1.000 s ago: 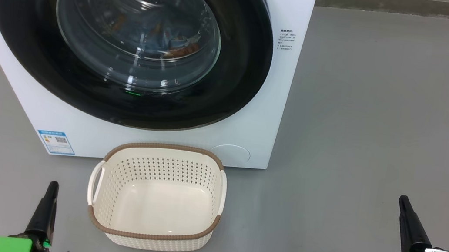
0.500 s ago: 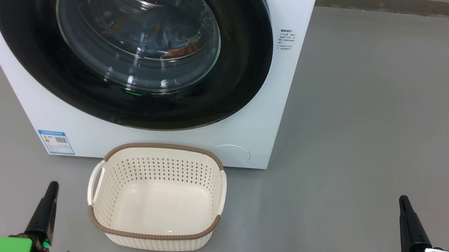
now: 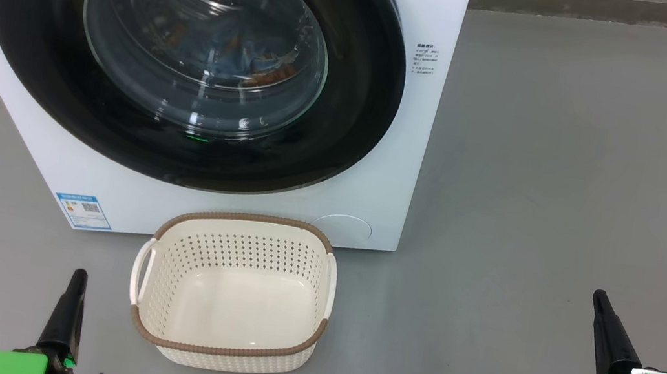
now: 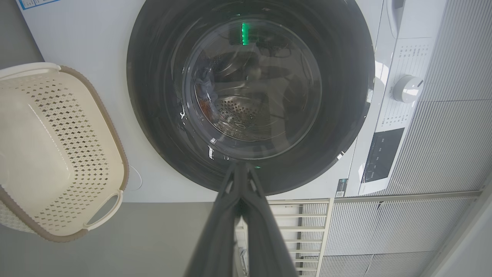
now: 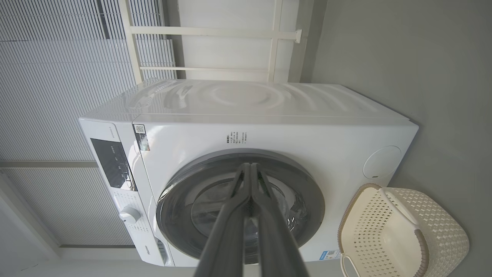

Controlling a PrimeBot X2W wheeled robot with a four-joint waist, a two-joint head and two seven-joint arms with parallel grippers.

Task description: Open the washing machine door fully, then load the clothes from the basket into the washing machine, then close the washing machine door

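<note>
**Both tools closed, empty**

Head view: basket (image 3: 225, 350) at lower centre, between left tool (image 3: 76, 281) and right tool (image 3: 602, 303); clothes (image 3: 250, 58) behind the shut washing machine door (image 3: 33, 47) above. Left wrist view: closed tips over the door, basket at left. Right wrist view: basket at lower right.

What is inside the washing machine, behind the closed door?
Through the door glass, blue clothes with orange-brown print lie in the steel drum; the door's black ring hides the rest.

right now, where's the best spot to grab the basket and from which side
Probably the looped handle on the left wall of the basket, approached from above by the left end effector: the loop stands clear of the wall, and the basket sits upright and empty.
</note>
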